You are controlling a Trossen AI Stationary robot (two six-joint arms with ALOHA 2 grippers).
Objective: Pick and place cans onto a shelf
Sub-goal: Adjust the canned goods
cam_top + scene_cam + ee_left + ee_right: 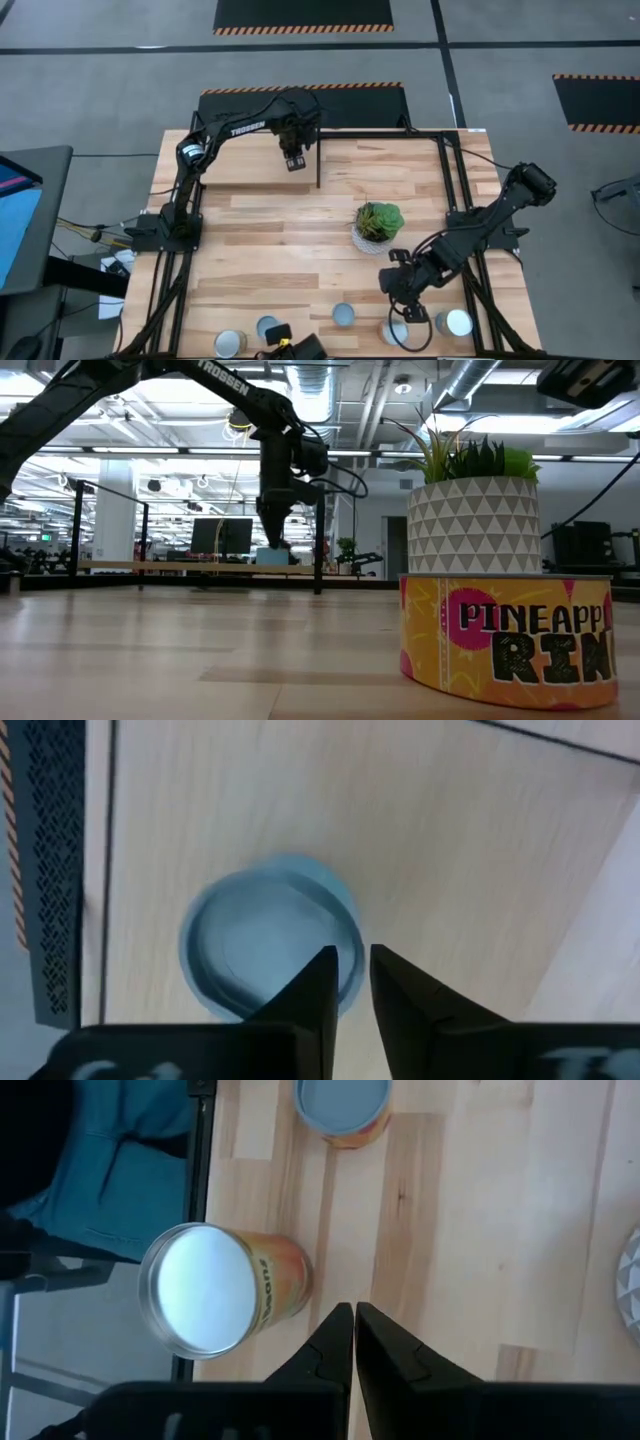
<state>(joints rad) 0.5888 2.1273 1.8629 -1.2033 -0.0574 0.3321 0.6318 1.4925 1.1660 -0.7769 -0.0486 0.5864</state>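
Pale-blue metal marks the lid of the can (272,938) that has been set upright on the shelf (470,830), the light-wood platform at the far edge of the table (300,240). It is seen standing free in the left wrist view, close to the shelf's bar-framed edge, with the left gripper (293,160) poised directly above it. That gripper's fingers are parted only narrowly and nothing is held between them, a stance judged to suit a can just let go.

The remaining cans are kept at the near edge of the table. A silver-topped can with an orange label (215,1292) is seen just beside the right gripper (353,1342), and a blue-topped can (343,1110) lies farther off on the planks. The right gripper's fingers are pressed together, empty, and held well above the bare wood, so a pick is judged not yet begun.

In the low view a yellow pineapple-ring can (508,640) is shown in the foreground, with the white-potted plant (473,510) behind it, near mid-table, well apart from the shelf.
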